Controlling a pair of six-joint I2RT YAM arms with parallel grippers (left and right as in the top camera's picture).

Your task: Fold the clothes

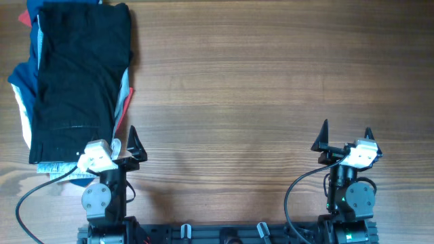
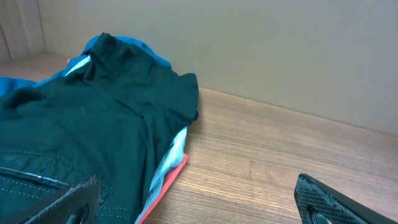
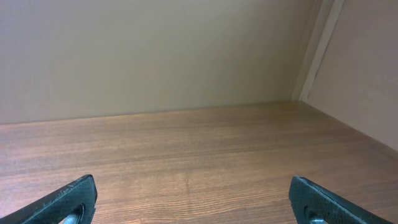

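Note:
The black shorts (image 1: 78,74) lie as a long folded rectangle on top of a pile of clothes at the table's far left. They also show in the left wrist view (image 2: 93,118), with stitched seams near my left finger. My left gripper (image 1: 112,139) is open and empty at the pile's near right corner, with its left finger over the fabric edge (image 2: 199,208). My right gripper (image 1: 346,132) is open and empty over bare wood at the near right, far from the clothes (image 3: 193,205).
Under the black shorts lie other garments: navy blue (image 1: 19,74), a red and pale-blue edge (image 2: 171,171) and light denim (image 1: 51,166). The wooden table (image 1: 258,81) stretches right of the pile. A beige wall (image 3: 155,50) stands behind.

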